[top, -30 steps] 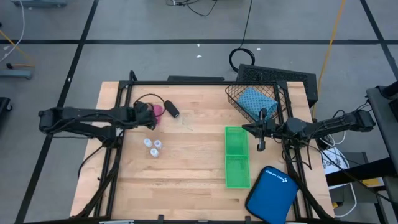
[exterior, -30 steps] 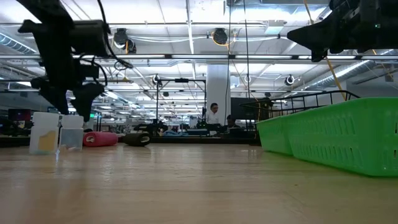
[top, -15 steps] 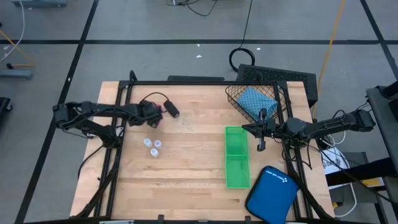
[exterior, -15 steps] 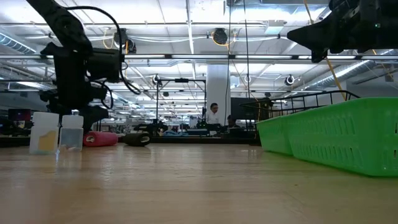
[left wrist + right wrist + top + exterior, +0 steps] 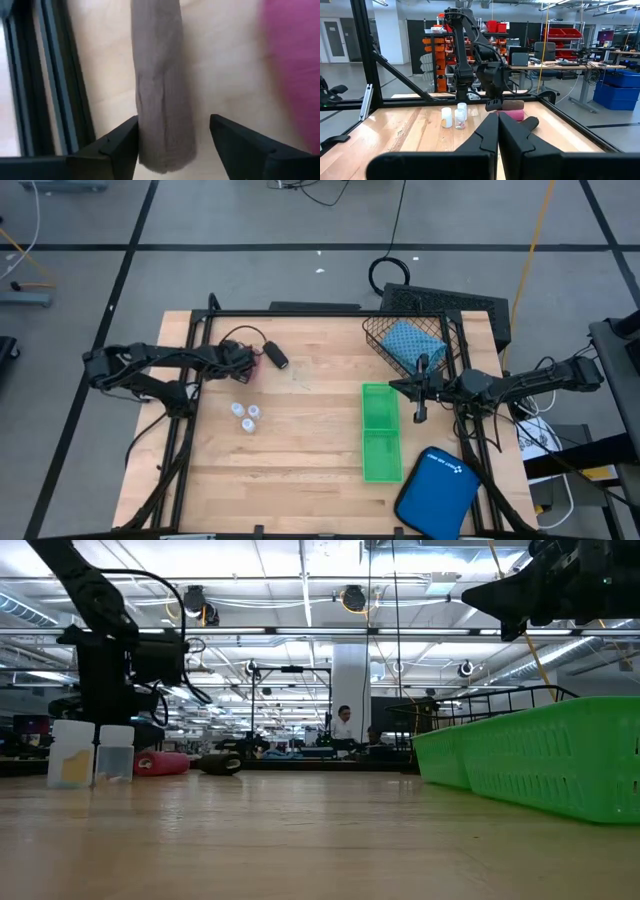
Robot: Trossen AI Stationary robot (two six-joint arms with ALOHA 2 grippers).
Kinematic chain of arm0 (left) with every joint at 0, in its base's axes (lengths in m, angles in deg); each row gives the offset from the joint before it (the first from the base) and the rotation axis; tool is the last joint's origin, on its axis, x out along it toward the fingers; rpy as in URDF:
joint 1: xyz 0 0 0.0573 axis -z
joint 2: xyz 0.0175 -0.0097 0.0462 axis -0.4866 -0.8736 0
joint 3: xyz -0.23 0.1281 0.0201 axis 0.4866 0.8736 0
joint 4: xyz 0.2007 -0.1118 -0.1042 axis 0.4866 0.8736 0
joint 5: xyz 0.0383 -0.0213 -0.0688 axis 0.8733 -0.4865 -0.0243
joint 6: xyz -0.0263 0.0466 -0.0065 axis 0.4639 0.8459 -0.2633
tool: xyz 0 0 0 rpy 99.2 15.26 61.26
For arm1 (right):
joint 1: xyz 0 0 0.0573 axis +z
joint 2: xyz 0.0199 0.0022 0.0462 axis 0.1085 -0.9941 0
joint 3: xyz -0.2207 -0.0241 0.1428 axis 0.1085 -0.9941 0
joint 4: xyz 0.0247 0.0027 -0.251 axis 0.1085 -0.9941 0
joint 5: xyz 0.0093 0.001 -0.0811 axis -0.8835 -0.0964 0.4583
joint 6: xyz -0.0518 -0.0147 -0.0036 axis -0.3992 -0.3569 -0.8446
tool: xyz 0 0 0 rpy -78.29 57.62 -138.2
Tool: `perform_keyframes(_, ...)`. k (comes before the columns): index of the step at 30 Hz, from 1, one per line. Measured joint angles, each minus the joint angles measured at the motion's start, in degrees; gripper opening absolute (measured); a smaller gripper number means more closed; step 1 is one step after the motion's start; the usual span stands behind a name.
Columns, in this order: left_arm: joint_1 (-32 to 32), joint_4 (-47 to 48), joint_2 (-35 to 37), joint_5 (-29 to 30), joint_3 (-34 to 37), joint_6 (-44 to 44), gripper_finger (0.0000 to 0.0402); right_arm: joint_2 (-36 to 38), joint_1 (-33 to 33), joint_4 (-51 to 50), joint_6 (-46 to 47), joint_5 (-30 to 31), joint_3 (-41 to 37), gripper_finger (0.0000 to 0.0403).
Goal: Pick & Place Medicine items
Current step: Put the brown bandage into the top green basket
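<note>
My left gripper (image 5: 240,360) is open and points down over the brown roll (image 5: 160,85). Its two fingers stand on either side of the roll's near end in the left wrist view. The brown roll lies on the table, with the pink roll (image 5: 257,361) and the black roll (image 5: 277,358) beside it. Three tiny white bottles (image 5: 245,416) stand nearer the front. The teal pouch (image 5: 410,343) lies in a wire basket (image 5: 372,332) at the far right. My right gripper (image 5: 419,412) is shut and empty, above the table beside the green tray.
A long green tray (image 5: 380,432) lies right of centre. A larger blue case (image 5: 437,492) sits at the front right corner. A black metal frame (image 5: 190,380) runs along the table's edges. People and workbenches show in the room beyond the table.
My left gripper has gone down toward the rolls and slightly toward the far edge, while its arm has bent at the elbow. It has stayed open and now straddles the brown roll. My right arm has kept still.
</note>
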Motion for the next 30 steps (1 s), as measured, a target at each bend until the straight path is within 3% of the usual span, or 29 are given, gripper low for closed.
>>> perform_keyframes(5, 0.1, -2.5, 0.3, 1.0, 3.2, -4.1, 0.0215, 0.0, 0.0, 0.0, 0.0, 0.0, 0.0, 0.0000)
perform_keyframes(12, 2.9, -2.1, 0.8, 3.8, 2.9, -2.4, 0.0182, 0.0, 0.0, 0.0, -0.1, 0.0, 0.0, 0.0000)
perform_keyframes(21, 3.6, 10.5, 5.2, 1.6, -4.7, 2.0, 0.0052, 0.0, 0.0, 0.0, -0.2, 0.0, 0.0, 0.0000)
perform_keyframes(25, 5.7, 15.2, 9.3, -1.7, -10.0, 3.4, 0.0048, 0.0, 0.0, 0.0, -0.2, 0.0, 0.0, 0.0000)
perform_keyframes(30, 10.9, 12.2, 14.2, -6.0, -15.9, 4.4, 0.0060, 0.0, 0.0, 0.0, -0.2, 0.0, 0.0, 0.0000)
